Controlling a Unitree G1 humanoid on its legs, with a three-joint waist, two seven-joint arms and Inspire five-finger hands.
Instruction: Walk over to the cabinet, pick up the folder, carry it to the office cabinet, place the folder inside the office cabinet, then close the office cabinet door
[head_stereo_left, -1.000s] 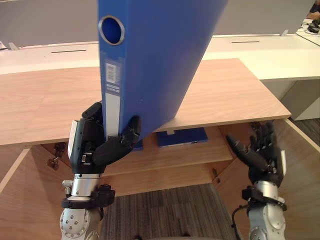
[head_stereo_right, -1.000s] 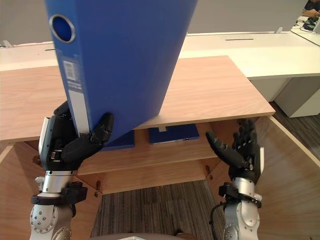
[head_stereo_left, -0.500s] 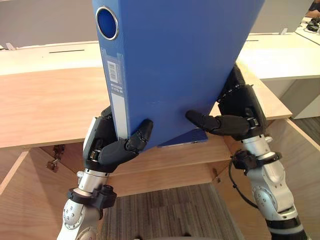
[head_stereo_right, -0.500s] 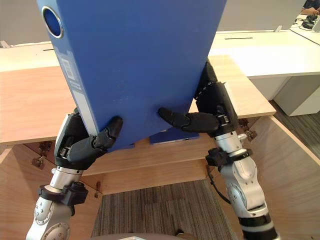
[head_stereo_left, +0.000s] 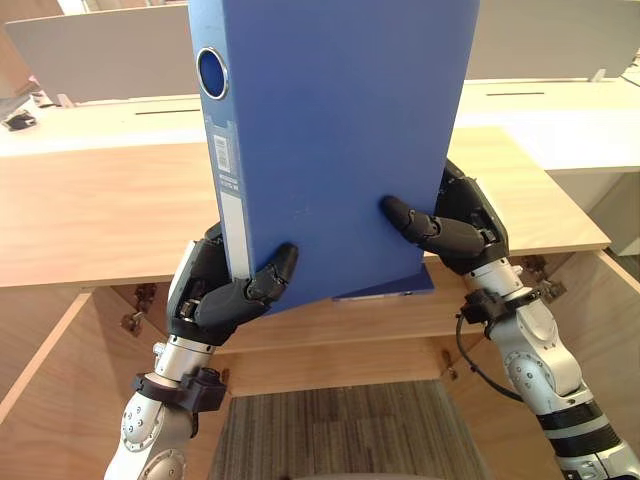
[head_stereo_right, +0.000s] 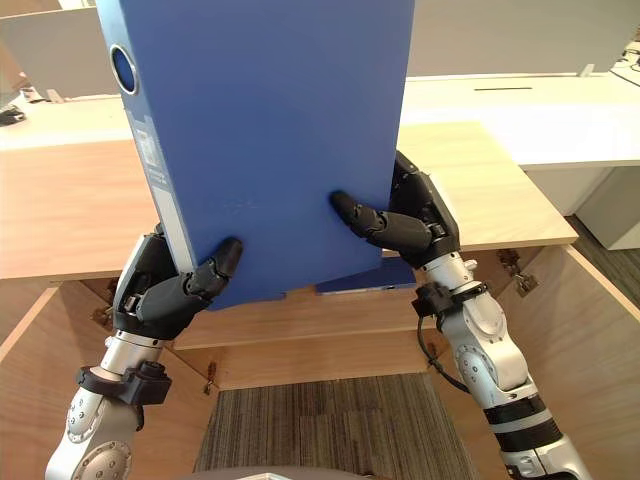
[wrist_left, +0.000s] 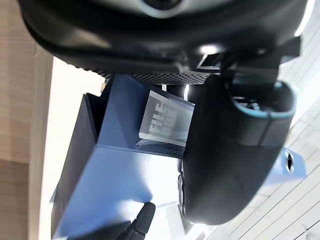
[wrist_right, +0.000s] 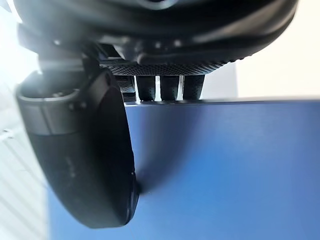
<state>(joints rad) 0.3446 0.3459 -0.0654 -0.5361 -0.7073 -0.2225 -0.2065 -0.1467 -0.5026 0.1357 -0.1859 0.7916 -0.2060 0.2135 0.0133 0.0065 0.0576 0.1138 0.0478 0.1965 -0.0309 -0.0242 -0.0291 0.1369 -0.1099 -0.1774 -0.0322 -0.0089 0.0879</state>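
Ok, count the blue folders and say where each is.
2. One blue folder stands held between the left hand and right hand; a second folder lies flat on the cabinet shelf. More may be hidden behind the held one.

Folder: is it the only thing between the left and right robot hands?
Yes. The blue folder spans the gap: the left robot hand grips its spine corner and the right robot hand pinches the opposite edge. This shows in the left eye view.

The folder (head_stereo_left: 340, 150) stands between left hand (head_stereo_left: 215, 295) and right hand (head_stereo_left: 455, 225) before the cabinet (head_stereo_left: 100, 210), whose shelf (head_stereo_left: 340, 320) seemingly bears a second folder (head_stereo_right: 360, 283).
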